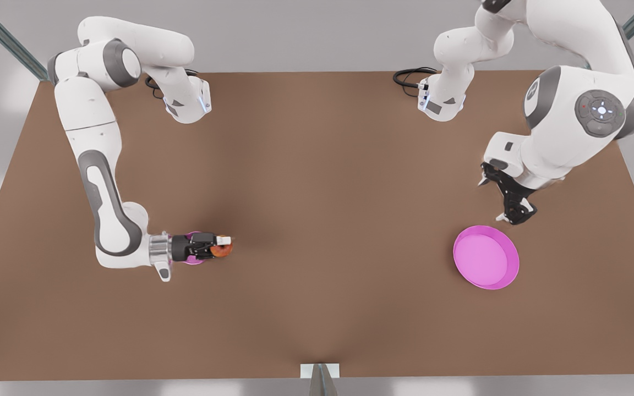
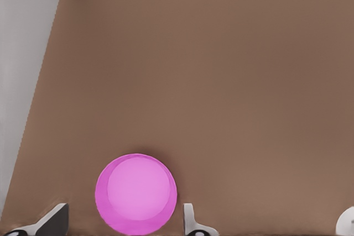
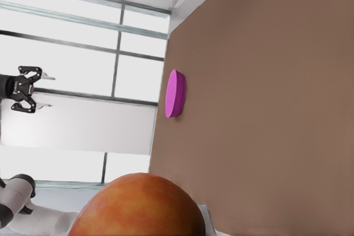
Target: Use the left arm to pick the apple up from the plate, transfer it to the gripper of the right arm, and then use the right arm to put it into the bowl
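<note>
On the front view's left, the right arm's tool (image 1: 223, 246) lies level, clenched on the apple (image 1: 222, 251) above the bench (image 1: 317, 192). The apple seems just past the bowl (image 1: 192, 262), so it should probably be drawn over the bowl's middle, lowered, then let go gently. Farther right, the left arm's tool (image 1: 499, 199) waits released beside the bare plate (image 1: 485, 258).

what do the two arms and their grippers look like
Both arms are white with grey joint sections and black cables at their bases. The right arm, on the front view's left, has a silver wrist ring and a compact black gripper at the apple. The left arm, near the plate, has a round grey cap with white markings and a black open-framed linkage gripper.
</note>
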